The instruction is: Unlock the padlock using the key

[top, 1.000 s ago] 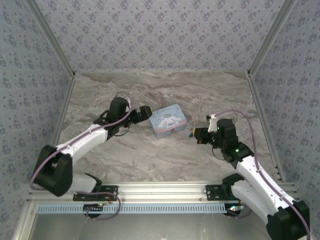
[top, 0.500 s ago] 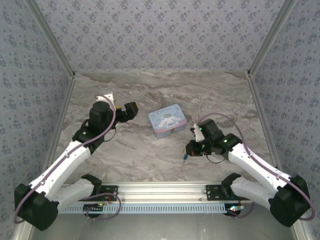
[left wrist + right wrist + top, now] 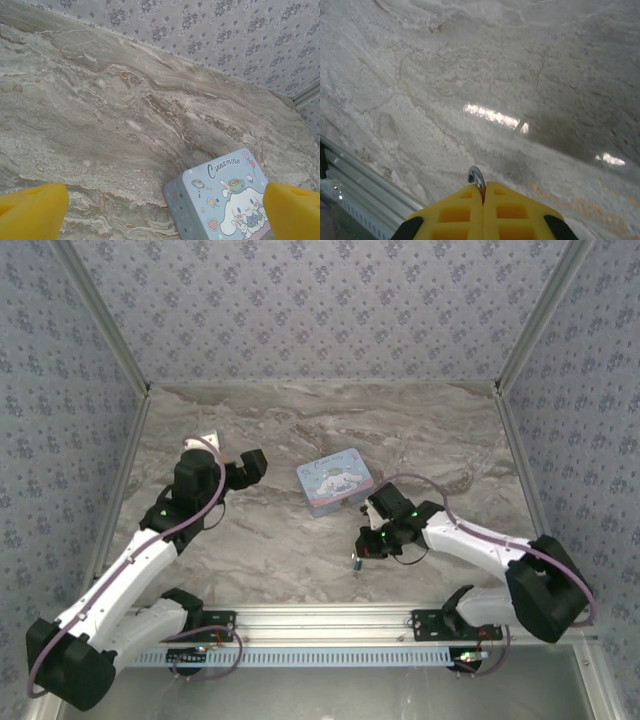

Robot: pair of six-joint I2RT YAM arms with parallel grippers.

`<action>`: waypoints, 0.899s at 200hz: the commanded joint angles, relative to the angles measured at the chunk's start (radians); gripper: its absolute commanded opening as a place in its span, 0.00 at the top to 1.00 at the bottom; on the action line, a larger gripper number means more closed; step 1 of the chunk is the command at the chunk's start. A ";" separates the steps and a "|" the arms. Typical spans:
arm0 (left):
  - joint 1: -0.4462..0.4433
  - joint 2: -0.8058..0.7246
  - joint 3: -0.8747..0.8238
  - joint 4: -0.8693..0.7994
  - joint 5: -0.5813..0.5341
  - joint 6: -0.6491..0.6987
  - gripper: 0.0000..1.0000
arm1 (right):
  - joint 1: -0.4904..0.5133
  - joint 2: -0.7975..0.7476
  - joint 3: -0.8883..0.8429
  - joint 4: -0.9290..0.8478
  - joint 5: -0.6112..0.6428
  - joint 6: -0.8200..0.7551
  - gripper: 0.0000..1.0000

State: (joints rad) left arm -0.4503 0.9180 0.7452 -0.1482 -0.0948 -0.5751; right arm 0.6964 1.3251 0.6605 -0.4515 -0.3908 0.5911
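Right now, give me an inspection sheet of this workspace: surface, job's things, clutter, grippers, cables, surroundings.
Surface: glossy marble-patterned table.
Job's things: padlock pinched in right gripper, silvery loop poking out.
Clutter: closed cartoon tin box, mid-table.
Grippers: left gripper open, empty, aimed at tin box; right gripper shut, low near front rail.
Cables: lilac cable looping along each arm, no snags seen.
Surroundings: floral walls, aluminium rail.

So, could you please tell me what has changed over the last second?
The right gripper, shut on what looks like the padlock by its shackle, carried it from beside the tin toward the near edge and slightly left. The left gripper, open, pulled back leftward from the tin. The tin stayed put.
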 commanded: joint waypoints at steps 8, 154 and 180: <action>0.010 -0.027 -0.010 -0.011 -0.010 0.018 0.01 | 0.010 0.074 0.049 0.041 -0.017 -0.009 1.00; 0.021 -0.102 -0.010 -0.024 -0.123 0.027 0.00 | -0.059 -0.152 0.177 -0.084 0.306 -0.147 0.62; 0.022 -0.138 -0.021 -0.025 -0.178 0.057 0.01 | -0.113 -0.315 0.126 -0.038 0.389 -0.146 0.56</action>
State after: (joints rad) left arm -0.4381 0.8234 0.7292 -0.1638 -0.1967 -0.5625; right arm 0.6262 1.1324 0.8120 -0.4923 -0.1287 0.4709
